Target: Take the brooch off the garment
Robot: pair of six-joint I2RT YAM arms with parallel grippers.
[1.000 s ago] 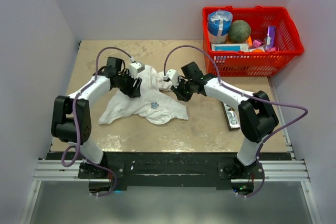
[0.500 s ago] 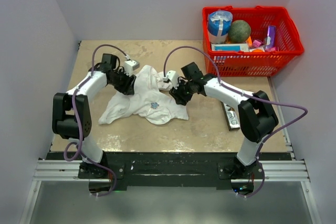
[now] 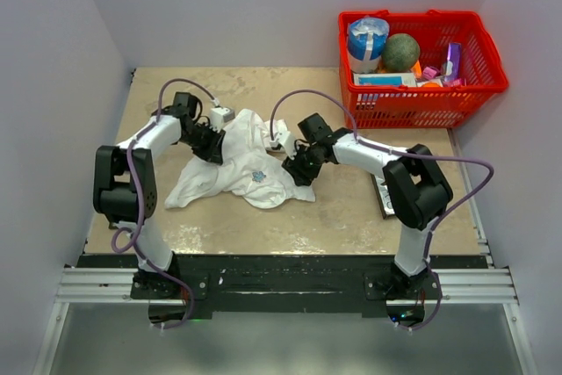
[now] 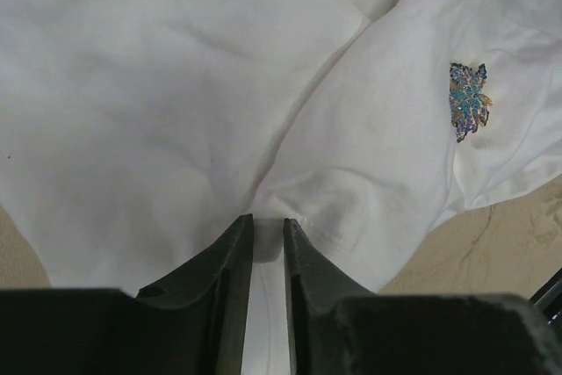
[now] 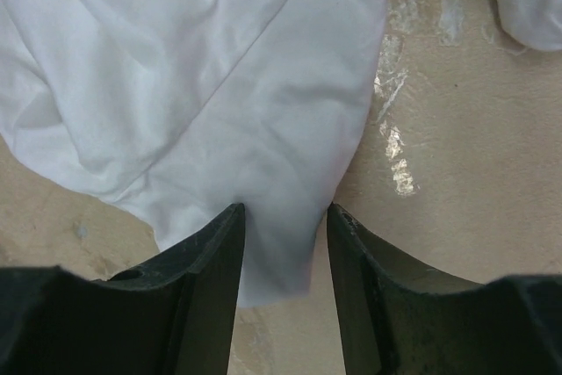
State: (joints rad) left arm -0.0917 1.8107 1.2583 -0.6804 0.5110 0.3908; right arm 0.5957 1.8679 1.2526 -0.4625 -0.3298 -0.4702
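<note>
The garment point(image 3: 235, 162) is a white, wrinkled shirt bunched in the middle of the table. The brooch point(image 3: 258, 176) is a small blue-purple sparkly leaf shape with gold edges, pinned to the cloth; in the left wrist view the brooch point(image 4: 470, 100) sits upper right of my fingers. My left gripper point(image 3: 211, 148) point(image 4: 268, 221) is at the shirt's upper left, shut on a fold of the garment point(image 4: 158, 85). My right gripper point(image 3: 295, 171) point(image 5: 283, 210) is open at the shirt's right side, its jaws astride a corner of the garment's point(image 5: 219, 68) hem lying on the table.
A red basket point(image 3: 421, 104) full of assorted items stands at the back right. A long silver bar point(image 3: 385, 192) lies on the tan tabletop point(image 3: 334, 208) partly under the right arm. Walls close off the left, back and right sides.
The left gripper has closed onto a fold of cloth near the shirt's upper left. The right gripper has opened and moved down toward the shirt's right hem.
</note>
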